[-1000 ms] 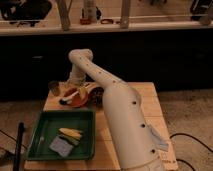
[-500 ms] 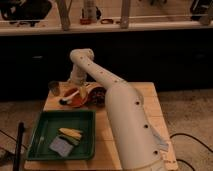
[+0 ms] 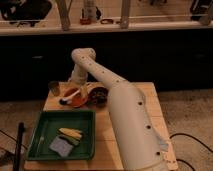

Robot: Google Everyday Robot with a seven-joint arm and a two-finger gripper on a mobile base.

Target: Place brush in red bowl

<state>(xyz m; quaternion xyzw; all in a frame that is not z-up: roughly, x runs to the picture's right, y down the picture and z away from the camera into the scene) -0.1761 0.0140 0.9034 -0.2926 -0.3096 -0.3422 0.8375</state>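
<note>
The red bowl (image 3: 75, 99) sits at the back left of the wooden table (image 3: 145, 92). The brush (image 3: 69, 96) lies slanted across the bowl's left side, its pale handle running up to the right and its dark head (image 3: 62, 101) over the bowl's left rim. My gripper (image 3: 81, 89) hangs at the end of the white arm, just above the bowl's back edge, at the upper end of the brush handle. It is open and does not hold the brush.
A darker brown bowl (image 3: 98, 95) stands right next to the red bowl. A small brownish cup (image 3: 54, 88) stands at the back left corner. A green tray (image 3: 40, 137) at the front left holds a yellow corn-like item (image 3: 70, 133) and a grey-blue sponge (image 3: 61, 146).
The gripper has shifted slightly to the right over the bowl. The brush's pale handle now shows clearly across the bowl's left side.
</note>
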